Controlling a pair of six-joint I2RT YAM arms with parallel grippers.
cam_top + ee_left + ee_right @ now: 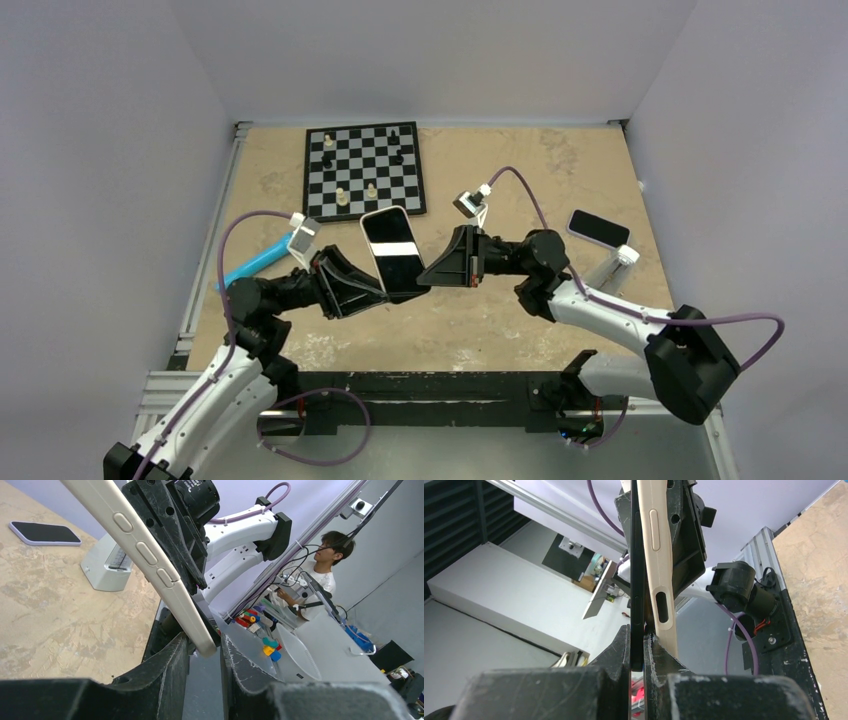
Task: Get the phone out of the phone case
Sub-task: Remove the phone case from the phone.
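Note:
A phone (390,250) with a dark screen, in a cream case, is held in the air between both grippers. My left gripper (380,293) is part open around its lower left edge. In the left wrist view the cream case (145,555) with side buttons runs down between my left gripper (205,652), part open around its corner. My right gripper (421,278) grips the right edge. In the right wrist view my right gripper (638,647) is shut on the black phone (636,580) alone. The cream case (656,555) edge sits outside the right finger, peeled off the phone there.
A chessboard (365,170) with several pieces lies at the back. A second dark phone (598,228) lies on the table at the right, next to a white stand (615,265). A blue object (250,265) lies at the left edge.

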